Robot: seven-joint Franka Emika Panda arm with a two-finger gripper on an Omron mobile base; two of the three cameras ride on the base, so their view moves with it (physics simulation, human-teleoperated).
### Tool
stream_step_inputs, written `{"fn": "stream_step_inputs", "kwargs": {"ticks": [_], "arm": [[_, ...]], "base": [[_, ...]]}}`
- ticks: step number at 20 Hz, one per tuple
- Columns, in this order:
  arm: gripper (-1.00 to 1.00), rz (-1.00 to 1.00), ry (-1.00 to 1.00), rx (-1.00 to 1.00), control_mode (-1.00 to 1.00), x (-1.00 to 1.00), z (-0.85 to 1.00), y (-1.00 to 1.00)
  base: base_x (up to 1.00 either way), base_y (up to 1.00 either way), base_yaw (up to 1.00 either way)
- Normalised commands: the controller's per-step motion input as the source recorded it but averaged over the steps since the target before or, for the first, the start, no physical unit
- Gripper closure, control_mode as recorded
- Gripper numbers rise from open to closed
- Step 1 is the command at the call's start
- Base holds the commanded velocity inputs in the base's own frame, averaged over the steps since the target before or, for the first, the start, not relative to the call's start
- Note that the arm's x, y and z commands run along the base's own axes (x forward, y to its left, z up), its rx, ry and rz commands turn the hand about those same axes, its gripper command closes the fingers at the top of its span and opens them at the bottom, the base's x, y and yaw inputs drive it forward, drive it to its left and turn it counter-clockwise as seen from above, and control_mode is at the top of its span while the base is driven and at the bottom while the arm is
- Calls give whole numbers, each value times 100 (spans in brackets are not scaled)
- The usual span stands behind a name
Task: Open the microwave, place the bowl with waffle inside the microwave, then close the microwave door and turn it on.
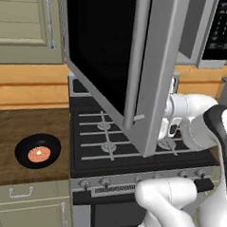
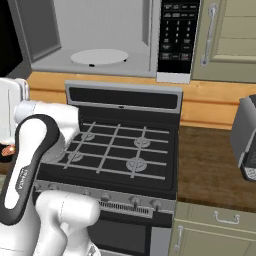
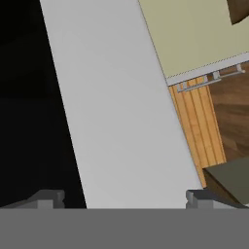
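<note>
The microwave door (image 1: 114,53) stands swung wide open over the stove, with its black glass facing left and its bar handle (image 1: 135,64) running down it. My gripper (image 1: 163,130) is just behind the door's lower right edge. In the hand view the jaws stand open (image 3: 124,199) against the door's silver frame (image 3: 121,121), with nothing held. The microwave (image 2: 100,30) cavity is open, with the white turntable (image 2: 98,56) inside and the keypad (image 2: 177,35) to its right. The black bowl (image 1: 37,151) with the orange waffle (image 1: 38,153) sits on the wooden counter left of the stove.
The black gas stove (image 1: 132,150) with grates and front knobs lies below the microwave. Beige cabinets (image 1: 25,24) hang at the upper left and upper right (image 2: 230,35). A grey appliance (image 2: 245,140) stands on the counter to the right.
</note>
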Motion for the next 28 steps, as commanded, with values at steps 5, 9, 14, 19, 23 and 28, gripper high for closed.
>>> {"fn": "stream_step_inputs", "kwargs": {"ticks": [5, 9, 14, 19, 23, 28], "arm": [[-100, 2, 0, 0, -100, 0, 0, 73], [-100, 0, 0, 0, -100, 0, 0, 69], [-100, 0, 0, 0, -100, 0, 0, 63], [-100, 0, 0, 0, -100, 0, 0, 51], [-100, 0, 0, 0, -100, 0, 0, 48], [-100, 0, 1, 0, -100, 0, 0, 36]], "base": [[0, 0, 0], [0, 0, 0], [0, 0, 0], [0, 0, 0], [0, 0, 0], [0, 0, 0]]}}
